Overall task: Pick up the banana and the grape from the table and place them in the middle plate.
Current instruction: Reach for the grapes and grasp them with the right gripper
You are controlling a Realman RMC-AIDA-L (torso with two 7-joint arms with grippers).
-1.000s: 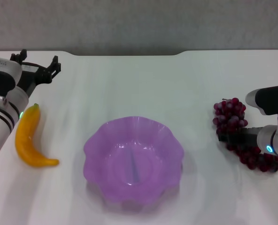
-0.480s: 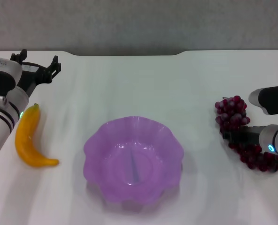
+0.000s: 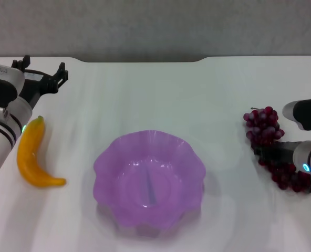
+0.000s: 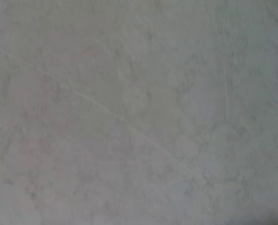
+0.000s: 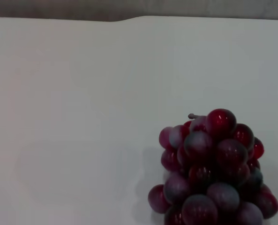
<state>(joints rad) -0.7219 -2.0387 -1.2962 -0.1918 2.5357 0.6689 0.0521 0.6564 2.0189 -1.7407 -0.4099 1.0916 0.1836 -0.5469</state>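
Note:
The yellow-orange banana (image 3: 29, 156) lies on the white table (image 3: 155, 94) at the left, just in front of my left gripper (image 3: 44, 67), which hovers open and apart from it. The light purple middle plate (image 3: 107, 157) sits in the centre with nothing in it. At the right, the dark red grape (image 3: 263, 126) bunch has my right gripper (image 3: 271, 153) closing on its middle; grapes show on both sides of the dark fingers. The right wrist view shows the grape (image 5: 214, 173) bunch's stem end close up. Only bare tabletop fills the left wrist view.
The table's far edge (image 3: 145, 59) runs along a grey wall. Bare tabletop lies between the plate and each fruit.
The right gripper and the grape bunch have shifted together a little to the right. The left arm, banana and plate have not moved.

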